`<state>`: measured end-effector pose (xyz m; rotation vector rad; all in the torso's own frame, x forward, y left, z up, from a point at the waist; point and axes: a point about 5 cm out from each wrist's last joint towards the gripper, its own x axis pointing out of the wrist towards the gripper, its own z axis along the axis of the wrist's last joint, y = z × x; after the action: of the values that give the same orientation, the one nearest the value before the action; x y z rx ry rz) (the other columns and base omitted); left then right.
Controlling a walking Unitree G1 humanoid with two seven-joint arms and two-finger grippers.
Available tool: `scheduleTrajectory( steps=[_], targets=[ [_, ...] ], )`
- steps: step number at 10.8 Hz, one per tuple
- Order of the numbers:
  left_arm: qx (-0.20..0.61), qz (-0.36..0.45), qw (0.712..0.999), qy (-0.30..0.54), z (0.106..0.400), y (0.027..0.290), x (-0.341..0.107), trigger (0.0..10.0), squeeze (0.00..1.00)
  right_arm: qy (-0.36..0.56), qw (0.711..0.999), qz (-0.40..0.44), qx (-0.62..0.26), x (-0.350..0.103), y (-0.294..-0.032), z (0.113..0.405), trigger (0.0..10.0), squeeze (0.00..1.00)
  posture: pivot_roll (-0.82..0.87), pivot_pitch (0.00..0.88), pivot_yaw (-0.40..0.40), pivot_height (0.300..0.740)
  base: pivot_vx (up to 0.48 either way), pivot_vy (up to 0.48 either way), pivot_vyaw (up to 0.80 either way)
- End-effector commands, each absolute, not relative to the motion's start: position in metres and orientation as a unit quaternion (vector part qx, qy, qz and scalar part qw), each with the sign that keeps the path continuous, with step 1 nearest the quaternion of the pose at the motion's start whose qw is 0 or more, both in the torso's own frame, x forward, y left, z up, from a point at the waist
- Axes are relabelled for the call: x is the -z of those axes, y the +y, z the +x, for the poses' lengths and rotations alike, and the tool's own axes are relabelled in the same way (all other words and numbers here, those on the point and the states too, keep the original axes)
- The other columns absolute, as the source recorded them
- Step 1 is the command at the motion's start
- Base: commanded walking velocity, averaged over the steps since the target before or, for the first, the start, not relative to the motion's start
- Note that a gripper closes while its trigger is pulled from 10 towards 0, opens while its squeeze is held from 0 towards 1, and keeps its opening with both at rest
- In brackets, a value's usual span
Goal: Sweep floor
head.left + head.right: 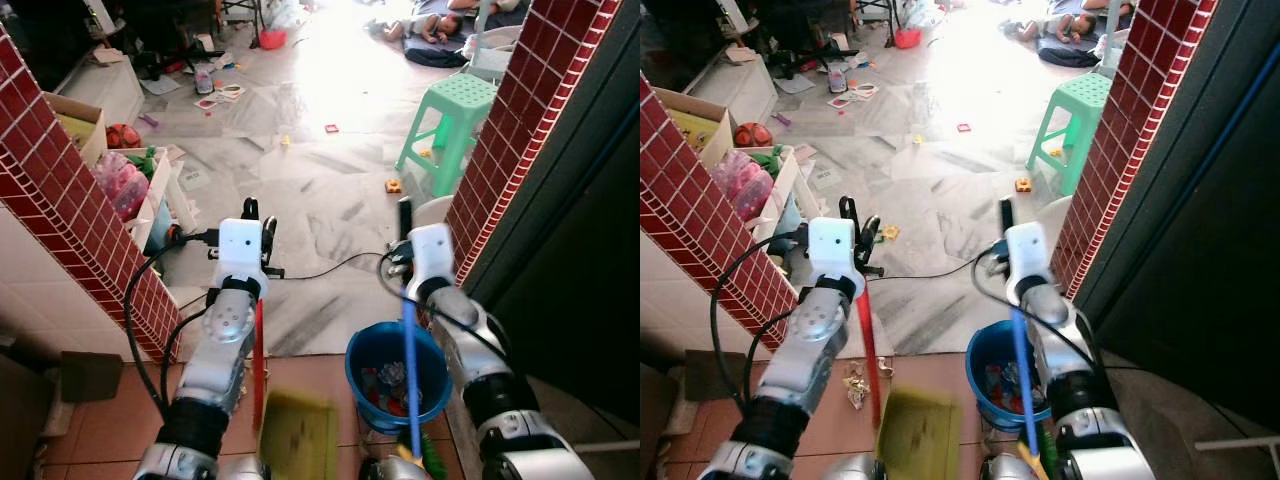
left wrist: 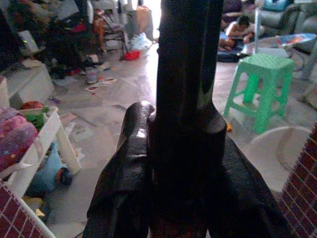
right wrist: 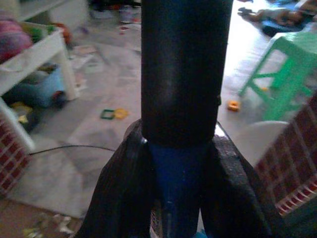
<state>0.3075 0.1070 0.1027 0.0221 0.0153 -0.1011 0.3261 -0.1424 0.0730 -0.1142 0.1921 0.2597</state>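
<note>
Two grippers each clamp a long handle, both arms raised side by side ahead of the robot. The left gripper has its black fingers pressed against a dark grip that turns into a red handle lower down; that handle runs down to a yellow-green dustpan hanging just above the terracotta tile floor. The right gripper pinches a blue broom handle just below its black end cap, and the head views show the handle dropping past the robot's right forearm toward bristles at the bottom edge.

Below the right arm a blue bucket with bits of rubbish inside stands on the tiles, close to the right-hand red brick pillar. The right eye view shows a small heap of crumpled scraps on the tiles beside the red handle, which the left arm hides in the left eye view. A black cable trails across the grey marble floor beyond the tiles.

Both pillars frame the opening into the room beyond. Past the left-hand pillar a white rack holds pink and green toys. Small toy pieces lie scattered over the marble, near a green plastic stool that stands by the right pillar. The right wrist view picks out a pale round lid leaning low beside the bricks. At the far end of the room a person lies on a dark mat, with more clutter along the left wall.
</note>
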Motion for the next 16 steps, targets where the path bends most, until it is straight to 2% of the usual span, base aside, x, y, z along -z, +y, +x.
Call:
scheduleTrajectory(
  steps=[1,5,8,13,15,16],
  targets=[
    [0.051,0.008,0.999,-0.015,0.308,0.109,-0.113,10.0,0.0,0.087,0.985,-0.043,-0.144,-0.077,-0.138,0.326,10.0,0.0,-0.02,0.0,0.025,0.74,0.0,0.0,0.0],
    [0.055,0.021,0.998,-0.002,0.304,0.104,-0.112,10.0,0.0,0.093,0.984,-0.054,-0.145,-0.078,-0.139,0.321,10.0,0.0,-0.01,0.052,0.027,0.74,-0.132,0.0,0.0],
    [0.061,0.014,0.998,0.002,0.302,0.102,-0.112,10.0,0.0,0.096,0.982,-0.059,-0.15,-0.078,-0.138,0.32,10.0,0.0,-0.01,0.04,0.02,0.74,-0.284,0.0,0.0],
    [0.053,0.005,0.999,0.012,0.305,0.108,-0.109,10.0,0.0,0.029,0.992,-0.052,-0.113,-0.095,-0.14,0.325,10.0,0.0,-0.01,0.0,0.015,0.74,-0.299,0.0,0.0],
    [0.054,0.014,0.998,0.004,0.308,0.112,-0.115,10.0,0.0,0.021,0.99,-0.08,-0.113,-0.098,-0.142,0.328,10.0,0.0,-0.02,0.0,-0.031,0.74,0.0,0.0,0.0],
    [0.078,0.081,0.994,0.002,0.309,0.116,-0.121,10.0,0.0,0.028,0.985,-0.113,-0.129,-0.099,-0.141,0.33,10.0,0.0,-0.02,0.0,-0.091,0.74,0.0,0.0,0.0]
  ],
)
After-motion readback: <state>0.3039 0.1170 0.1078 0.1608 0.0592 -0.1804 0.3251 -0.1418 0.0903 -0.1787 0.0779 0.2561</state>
